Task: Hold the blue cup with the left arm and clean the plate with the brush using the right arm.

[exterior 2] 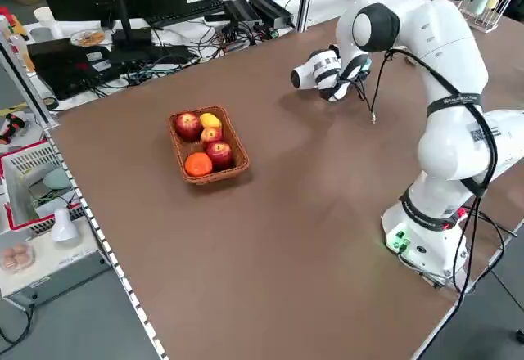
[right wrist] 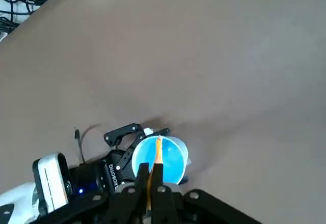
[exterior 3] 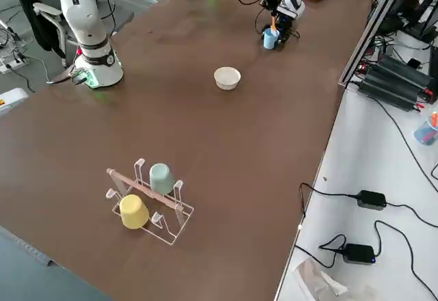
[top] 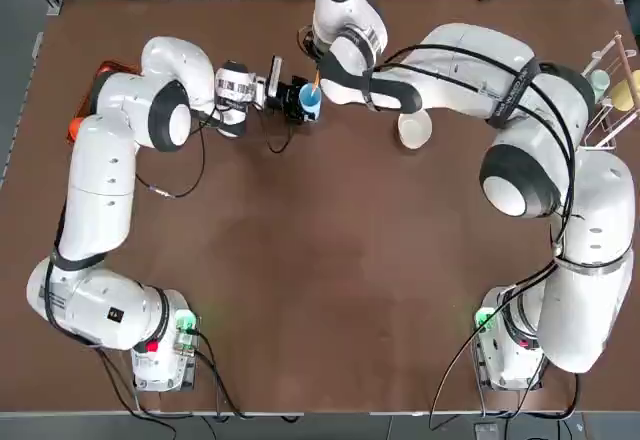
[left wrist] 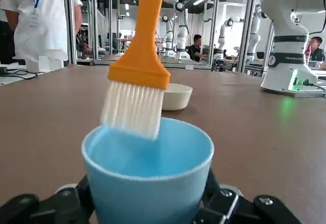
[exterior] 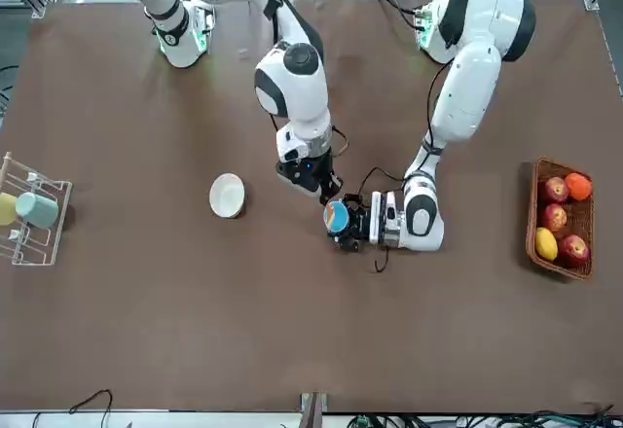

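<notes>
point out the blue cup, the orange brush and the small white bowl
light-blue plastic cup (left wrist: pixel 147 193): left wrist view, outer wall
orange-handled brush (left wrist: pixel 140 66): left wrist view, base of the handle
small round cream-white bowl (exterior: pixel 227 196): front view, inside

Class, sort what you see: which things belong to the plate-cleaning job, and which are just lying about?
Job: blue cup, brush, plate, left gripper, right gripper.
Lying about: fruit basket, rack, yellow cup, teal cup.

Smooth, matt plastic forms the blue cup (left wrist: pixel 147 183); the brush (left wrist: pixel 140 56) has a glossy plastic handle. The plate (exterior: pixel 227 196) looks smooth, the brown tabletop (exterior: pixel 292 331) smooth and dull.
</notes>
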Controlling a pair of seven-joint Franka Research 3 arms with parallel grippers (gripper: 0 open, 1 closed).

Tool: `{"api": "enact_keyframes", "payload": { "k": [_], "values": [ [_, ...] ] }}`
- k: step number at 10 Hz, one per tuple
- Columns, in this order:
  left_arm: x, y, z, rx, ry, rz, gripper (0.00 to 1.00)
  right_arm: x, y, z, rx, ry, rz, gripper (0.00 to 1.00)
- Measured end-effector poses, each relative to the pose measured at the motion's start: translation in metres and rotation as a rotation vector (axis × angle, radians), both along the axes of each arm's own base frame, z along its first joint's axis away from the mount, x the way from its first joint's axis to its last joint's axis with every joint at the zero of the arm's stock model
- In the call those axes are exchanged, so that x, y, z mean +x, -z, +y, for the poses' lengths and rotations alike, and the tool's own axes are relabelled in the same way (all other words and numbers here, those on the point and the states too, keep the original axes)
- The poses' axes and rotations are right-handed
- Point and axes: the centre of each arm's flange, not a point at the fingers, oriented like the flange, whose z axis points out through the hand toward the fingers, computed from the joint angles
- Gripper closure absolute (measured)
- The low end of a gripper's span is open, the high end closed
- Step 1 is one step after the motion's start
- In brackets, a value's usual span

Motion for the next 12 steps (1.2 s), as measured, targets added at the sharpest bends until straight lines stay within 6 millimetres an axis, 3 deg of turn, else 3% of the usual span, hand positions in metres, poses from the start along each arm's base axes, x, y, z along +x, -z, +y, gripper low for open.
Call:
{"api": "enact_keyframes", "payload": {
  "k": [12],
  "values": [
    [0.000,0.000,0.001,0.000,-0.001,-0.001,0.31,-0.015,0.001,0.015,-0.001,-0.011,-0.004,0.95]
  ]
}}
